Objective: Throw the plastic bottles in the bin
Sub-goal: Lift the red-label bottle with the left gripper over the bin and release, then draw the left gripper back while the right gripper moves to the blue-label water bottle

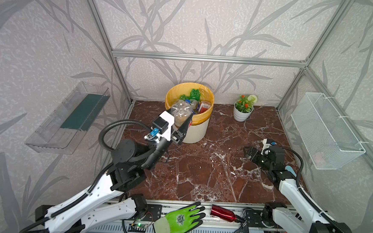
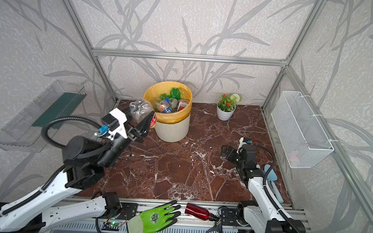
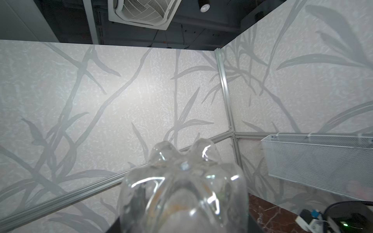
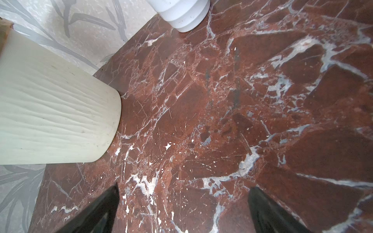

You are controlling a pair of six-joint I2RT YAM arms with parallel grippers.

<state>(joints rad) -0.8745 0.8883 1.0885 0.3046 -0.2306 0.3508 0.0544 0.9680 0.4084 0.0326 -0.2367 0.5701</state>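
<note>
My left gripper (image 1: 182,122) is raised beside the near left rim of the bin (image 1: 196,133) and is shut on a clear plastic bottle (image 1: 181,112), whose lobed base points up and away. In the left wrist view that bottle (image 3: 183,191) fills the lower middle and hides the fingers. The cream ribbed bin (image 2: 173,129) has a yellow liner and holds several bottles, among them a green one (image 2: 175,93) and a blue-labelled one (image 2: 166,107). My right gripper (image 1: 248,152) rests low over the marble floor at the right, open and holding nothing (image 4: 183,201). The bin wall (image 4: 50,111) shows ahead of it.
A white flower pot (image 1: 242,113) stands right of the bin. A wire basket (image 1: 326,130) hangs on the right wall and a clear shelf (image 1: 70,118) on the left wall. A green glove (image 1: 181,221) and a red metal bottle (image 1: 223,213) lie on the front rail.
</note>
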